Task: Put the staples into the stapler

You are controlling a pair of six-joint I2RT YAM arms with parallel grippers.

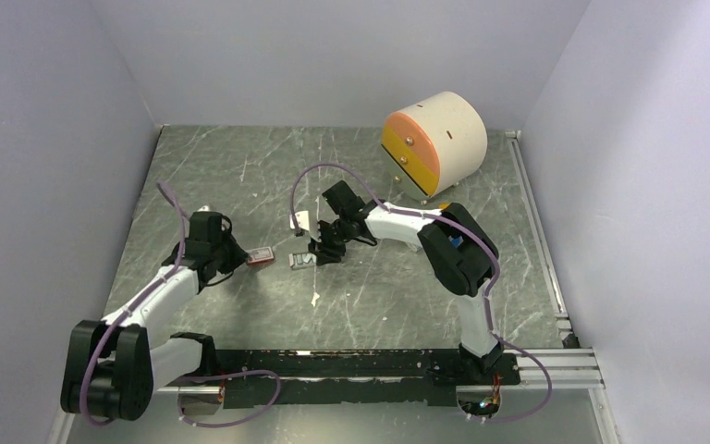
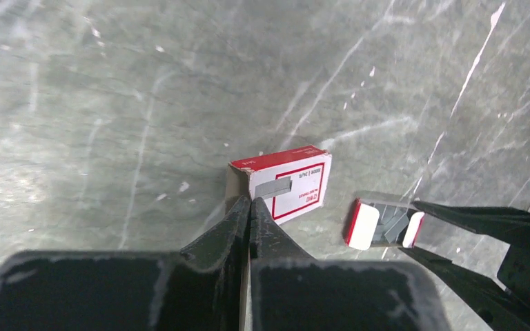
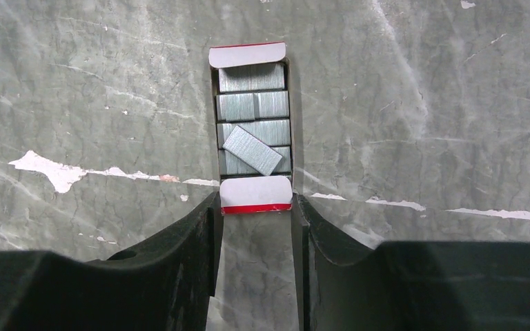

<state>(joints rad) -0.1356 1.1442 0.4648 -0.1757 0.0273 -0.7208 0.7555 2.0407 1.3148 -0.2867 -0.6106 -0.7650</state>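
Observation:
The staples [image 3: 253, 131] are grey strips lying in a small white-and-red open tray [image 3: 256, 195] flat on the table, with one strip lying askew on top. My right gripper [image 3: 255, 207] has its fingers pressed against both sides of the tray's near end. The tray [image 1: 300, 262] sits mid-table, just right of a red-and-white cardboard box [image 2: 286, 183]. My left gripper [image 2: 250, 201] is shut, its tips at the box's open near corner. I cannot tell whether cardboard is pinched between them. The stapler is mostly hidden under my right arm.
A large cream drum with an orange and yellow face [image 1: 434, 141] lies at the back right. A small white part of my right gripper shows behind the tray. A white worn patch in the table top shows nearer the arms. Grey walls enclose the table on three sides.

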